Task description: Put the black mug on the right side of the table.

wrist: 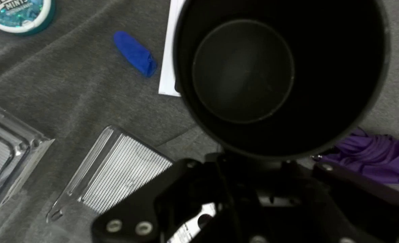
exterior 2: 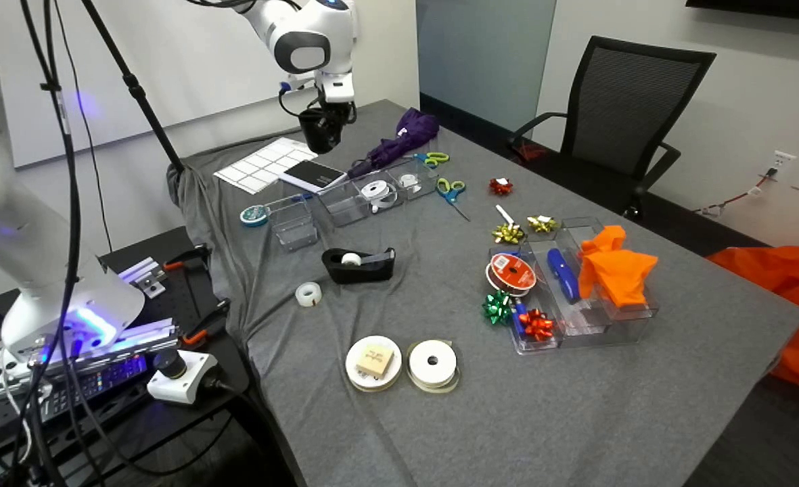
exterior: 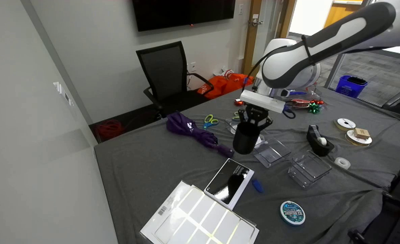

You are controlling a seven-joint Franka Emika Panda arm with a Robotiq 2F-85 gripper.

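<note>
The black mug (exterior: 244, 139) hangs in the air above the table, covered in dark grey cloth (exterior: 142, 162). It also shows in an exterior view (exterior 2: 319, 132). My gripper (exterior: 254, 122) is shut on the mug at its side. In the wrist view, the mug (wrist: 280, 77) fills the upper middle, with its open rim and inner bottom facing the camera. The dark fingers (wrist: 250, 160) meet the mug's near side. Exactly what part they grip is too dark to tell. The mug's underside is hidden in the wrist view.
Near the mug lie a purple umbrella (exterior: 200, 135), a black-topped box (exterior: 227, 183), white label sheets (exterior: 200, 217) and clear trays (exterior: 272, 152). A blue item (exterior: 257, 185), a mint tin (exterior: 292, 213) and a tape dispenser (exterior: 318, 142) also lie on the cloth.
</note>
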